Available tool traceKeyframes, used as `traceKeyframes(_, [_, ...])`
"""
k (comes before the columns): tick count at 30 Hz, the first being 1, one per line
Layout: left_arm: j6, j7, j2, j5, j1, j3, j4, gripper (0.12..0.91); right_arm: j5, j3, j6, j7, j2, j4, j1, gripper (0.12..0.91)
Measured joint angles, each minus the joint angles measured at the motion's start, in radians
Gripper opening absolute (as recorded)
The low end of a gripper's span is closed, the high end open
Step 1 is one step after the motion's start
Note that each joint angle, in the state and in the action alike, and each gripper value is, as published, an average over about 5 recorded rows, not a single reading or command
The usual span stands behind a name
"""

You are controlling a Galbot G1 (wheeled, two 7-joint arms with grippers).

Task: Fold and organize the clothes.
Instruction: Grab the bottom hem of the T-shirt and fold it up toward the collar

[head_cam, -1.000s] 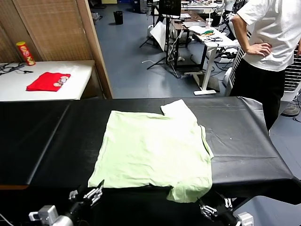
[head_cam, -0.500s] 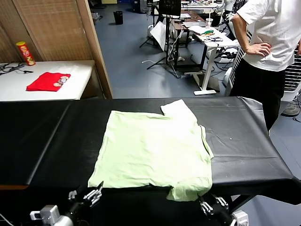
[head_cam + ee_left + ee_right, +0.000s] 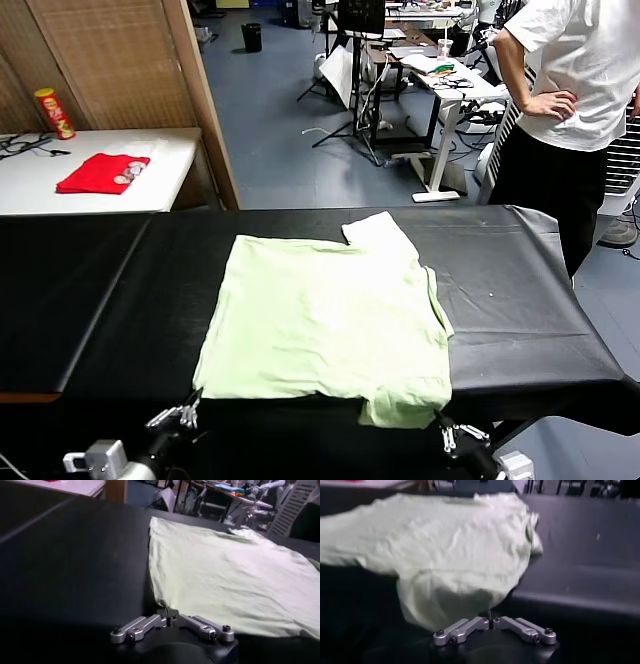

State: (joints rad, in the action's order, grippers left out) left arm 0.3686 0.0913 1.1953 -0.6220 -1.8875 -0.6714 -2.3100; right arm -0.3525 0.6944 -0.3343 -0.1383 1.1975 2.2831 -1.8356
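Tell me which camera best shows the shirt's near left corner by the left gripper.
The left wrist view: the left gripper is shut right at the shirt corner. The head view shows the whole shirt but that corner only at the table edge. The right wrist view shows the opposite corner near the right gripper.

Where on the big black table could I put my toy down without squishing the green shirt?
Bare black table lies on the left, from the shirt to the far left edge. There is another bare patch on the right, out to the edge near the standing person. The near edge is crowded: both claws, left and right, sit at the shirt's hem.
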Motion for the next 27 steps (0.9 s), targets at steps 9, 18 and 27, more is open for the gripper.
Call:
traceKeyframes(9, [0.017,0.023,0.012,-0.052,0.12,0.006,0.006,0.127,-0.055,-0.034,0.054,0.024,-0.056,-0.142,0.196,0.121])
traceKeyframes(18, [-0.017,0.019,0.038,0.008,0.263,0.033,0.086,0.127,-0.052,-0.106,0.063,0.052,-0.068,-0.323,0.428,0.121])
traceKeyframes(27, [-0.032,0.015,0.041,0.121,0.354,0.07,0.184,0.127,-0.03,-0.173,0.061,0.047,-0.066,-0.482,0.593,0.121])
